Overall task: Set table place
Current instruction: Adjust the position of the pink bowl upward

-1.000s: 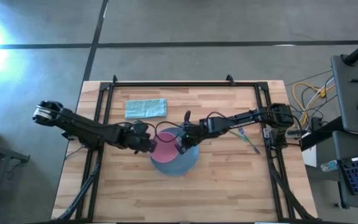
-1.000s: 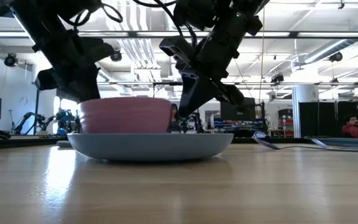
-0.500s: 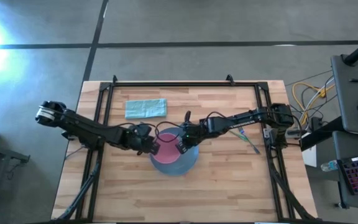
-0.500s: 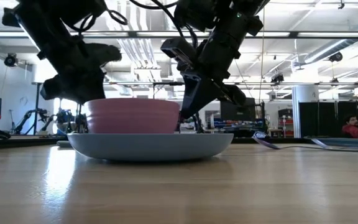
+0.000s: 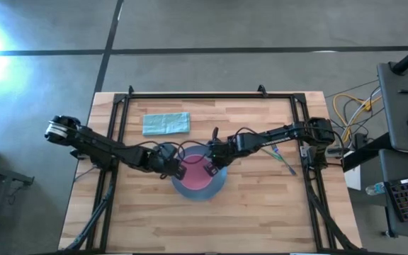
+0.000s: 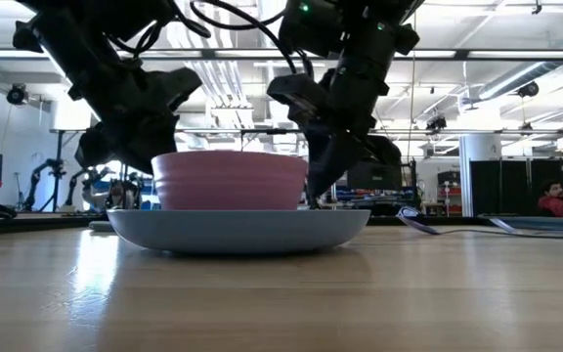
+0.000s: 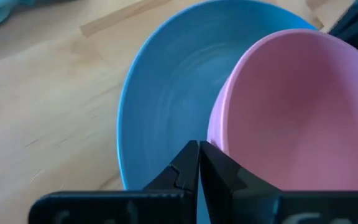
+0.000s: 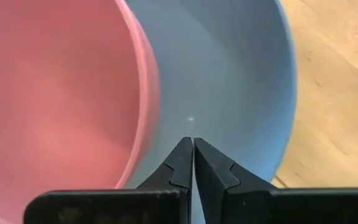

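Note:
A pink bowl (image 5: 193,168) stands by its base on a round blue plate (image 5: 198,190) at the middle of the wooden table (image 5: 246,212). In the low view the bowl (image 6: 231,181) sits near the plate's (image 6: 238,227) centre. My left gripper (image 7: 198,149) is shut at the bowl's left wall. My right gripper (image 8: 193,144) is shut and points down over the plate's bare part, just right of the bowl. A purple-headed spoon and a pale green fork (image 5: 283,161) lie on the table at the right. My left gripper meets the bowl's outer wall on its left side (image 7: 215,144), just below the rim, with the tips of its shut fingers. It comes slanting down from the table's left. The bowl stands upright on the plate. My right gripper stands close beside the bowl's right wall (image 6: 303,186), low over the plate. I cannot tell whether it touches either.
A folded teal cloth (image 5: 166,123) lies at the far left of the table. The spoon also shows in the low view (image 6: 438,228), flat on the table at the right. A black rail frame (image 5: 211,95) edges the table. A person sits far behind.
The pink bowl has slid toward the table's right edge across the plate, staying upright. My left gripper has followed it to the right, shut, at its left wall. My right gripper, shut, has moved to the right ahead of the bowl. The plate has stayed in place.

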